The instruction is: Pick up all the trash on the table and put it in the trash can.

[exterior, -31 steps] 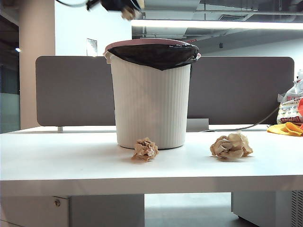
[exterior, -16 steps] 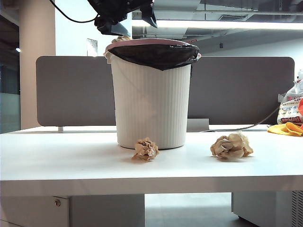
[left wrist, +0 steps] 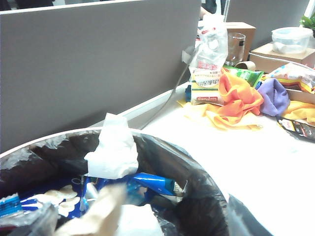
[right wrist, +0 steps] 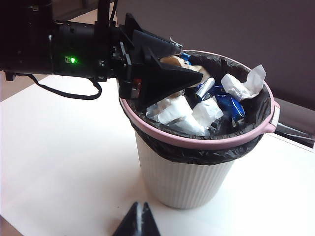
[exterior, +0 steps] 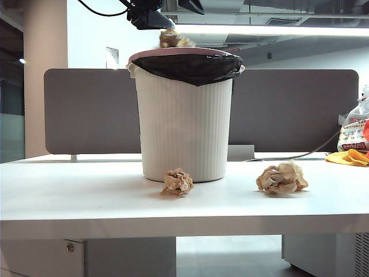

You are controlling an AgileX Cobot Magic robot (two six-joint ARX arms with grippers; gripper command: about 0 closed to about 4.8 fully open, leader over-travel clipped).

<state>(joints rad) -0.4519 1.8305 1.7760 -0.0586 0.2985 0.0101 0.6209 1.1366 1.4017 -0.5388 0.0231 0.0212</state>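
Fingers of the left gripper (right wrist: pixel 184 73) spread above the trash can (exterior: pixel 184 127), dropping a paper ball (exterior: pixel 173 39); right gripper (right wrist: pixel 138 221), pressed shut, waits nearby.

Exterior camera sat low, level with white desk top (exterior: pixel 86 202), facing divider. Both wrist cameras looked down, close, sharing ribbed off-white plastic bin (right wrist: pixel 187 177).

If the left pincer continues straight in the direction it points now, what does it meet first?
Probably the crumpled tan-brown paper ball just off the open left pincer, then open air above the black-lined off-white ribbed plastic trash can. Depth is unclear.
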